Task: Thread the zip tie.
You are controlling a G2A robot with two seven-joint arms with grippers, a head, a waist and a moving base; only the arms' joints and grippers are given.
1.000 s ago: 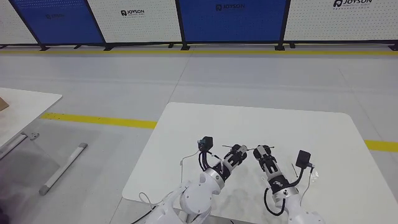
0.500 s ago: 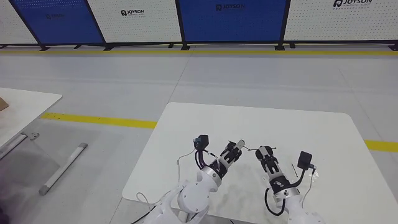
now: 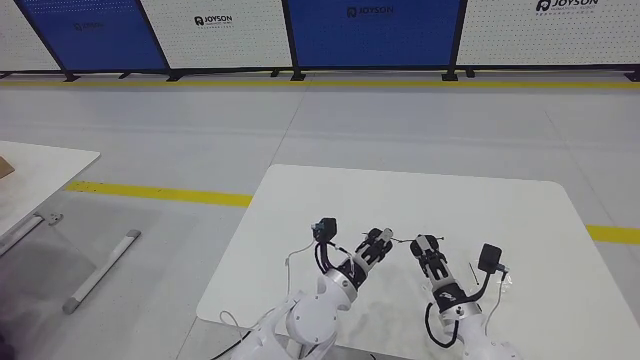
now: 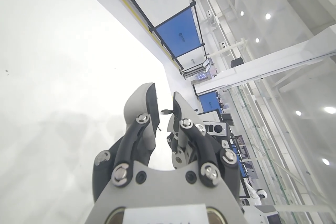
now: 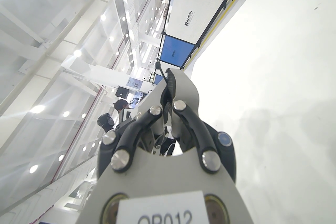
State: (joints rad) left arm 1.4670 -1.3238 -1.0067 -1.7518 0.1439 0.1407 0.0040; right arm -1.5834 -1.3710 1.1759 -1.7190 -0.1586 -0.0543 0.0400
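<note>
Black zip tie (image 5: 160,68) clamped in right gripper (image 5: 170,76) fingers; left gripper (image 4: 164,94) fingers apart over white table (image 3: 400,190).

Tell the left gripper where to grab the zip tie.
Take the free tip of the zip tie poking out beyond the shut right gripper. Come from the left, end-on: the thin strap lies between the fingers of the open left gripper, so closing flat should hold it.
</note>
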